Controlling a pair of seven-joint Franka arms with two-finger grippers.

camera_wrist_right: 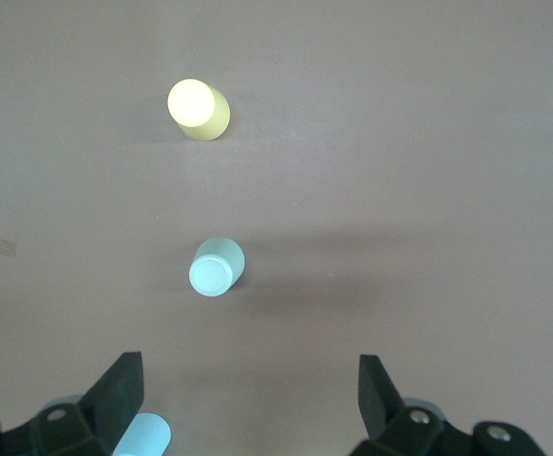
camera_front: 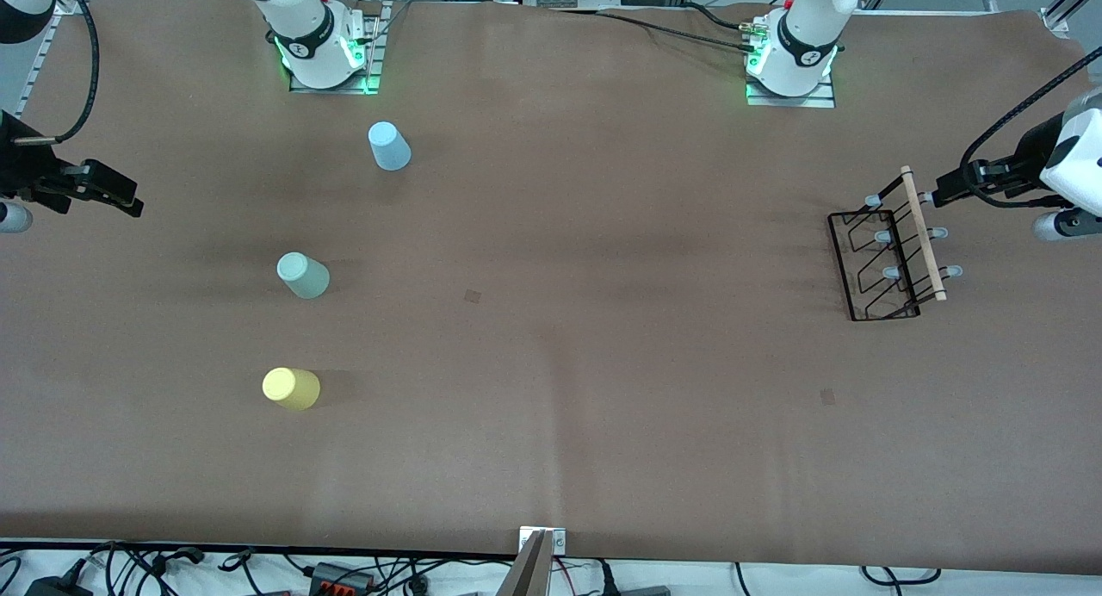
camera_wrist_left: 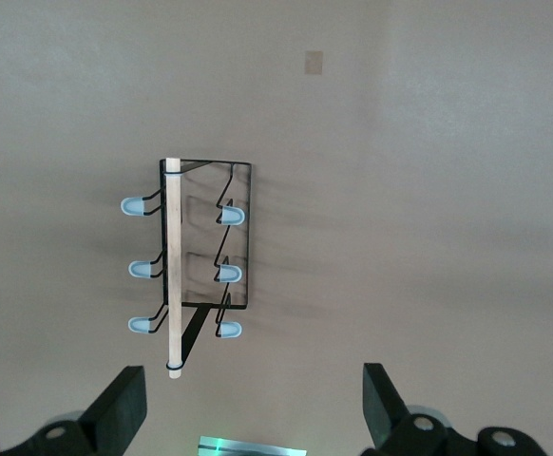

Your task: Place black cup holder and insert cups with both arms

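Note:
The black cup holder (camera_front: 891,256) stands toward the left arm's end of the table, its wooden rod (camera_front: 923,232) on top. In the left wrist view the black cup holder (camera_wrist_left: 205,252) lies ahead of my open, empty left gripper (camera_wrist_left: 255,399). That left gripper (camera_front: 938,195) hovers beside the rod's end. Three cups stand apart toward the right arm's end: light blue (camera_front: 389,145) farthest from the camera, grey-green (camera_front: 303,276) in the middle, yellow (camera_front: 291,388) nearest. My right gripper (camera_front: 129,201) hangs open and empty at that end; under my right gripper (camera_wrist_right: 250,394) is bare table.
The two arm bases (camera_front: 323,49) (camera_front: 792,62) sit along the table's edge farthest from the camera. A small dark mark (camera_front: 473,295) lies mid-table and another (camera_front: 827,396) nearer the camera than the holder. Cables (camera_front: 344,570) run along the near edge.

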